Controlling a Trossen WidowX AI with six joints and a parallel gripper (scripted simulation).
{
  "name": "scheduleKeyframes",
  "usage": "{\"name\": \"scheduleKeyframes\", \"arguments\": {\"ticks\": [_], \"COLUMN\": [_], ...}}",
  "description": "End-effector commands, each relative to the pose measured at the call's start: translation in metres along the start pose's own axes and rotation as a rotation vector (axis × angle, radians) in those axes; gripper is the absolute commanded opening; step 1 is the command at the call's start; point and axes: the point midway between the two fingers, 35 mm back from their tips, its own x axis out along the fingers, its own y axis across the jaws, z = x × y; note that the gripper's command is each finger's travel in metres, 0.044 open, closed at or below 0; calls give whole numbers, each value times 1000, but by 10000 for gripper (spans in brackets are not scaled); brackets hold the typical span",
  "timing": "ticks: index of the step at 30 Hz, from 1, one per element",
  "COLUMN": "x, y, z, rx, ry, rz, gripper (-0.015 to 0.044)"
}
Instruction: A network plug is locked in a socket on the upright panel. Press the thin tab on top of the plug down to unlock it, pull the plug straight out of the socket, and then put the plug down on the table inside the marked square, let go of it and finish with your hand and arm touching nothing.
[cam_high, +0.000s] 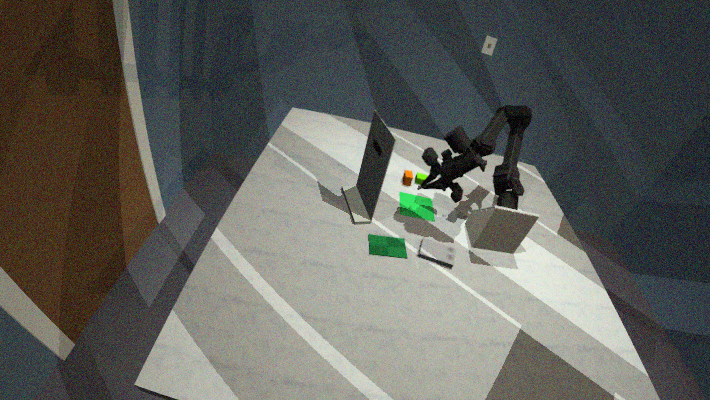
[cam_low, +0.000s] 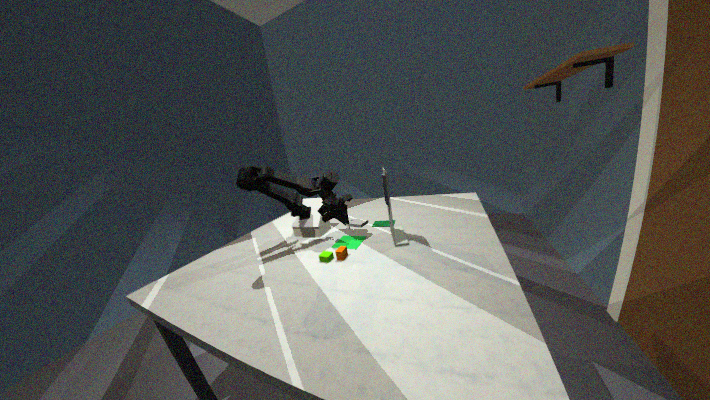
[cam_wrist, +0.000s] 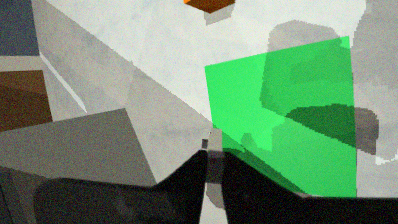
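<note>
"Why is the gripper (cam_high: 420, 187) (cam_low: 348, 223) (cam_wrist: 213, 158) nearly shut?" asked Mara.

"It's pinching the small grey plug (cam_wrist: 215, 167)," said Ben. "The fingers need only a narrow gap for something that slim. The plug is out of its socket, clear of the upright panel (cam_high: 378, 167) (cam_low: 387, 190) (cam_wrist: 85, 145)."

"And the tilt?"

"The fingertips slant down toward the bright green square (cam_high: 416, 206) (cam_low: 351, 242) (cam_wrist: 240, 95), probably the marked one. Pointing down should make lowering easier."

Mara noticed the orange block (cam_high: 408, 178) (cam_low: 341, 253) (cam_wrist: 210, 5) just beyond it. "Close neighbour."

"So it should go down well inside the edges, touch the table (cam_high: 300, 280) (cam_low: 400, 300) (cam_wrist: 165, 60), then be released; let go high, it might tip or roll."
</note>
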Motion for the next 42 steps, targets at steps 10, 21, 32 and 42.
{"name": "scheduleKeyframes", "arguments": {"ticks": [10,21,32,42], "x": [8,17,26,34], "y": [-8,-13,-19,-25], "z": [0,-2,-2,-2], "rx": [7,8,8,8], "ry": [-19,-16,-14,-13], "rz": [-10,-14,-15,-15], "gripper": [0,0,0,0]}}
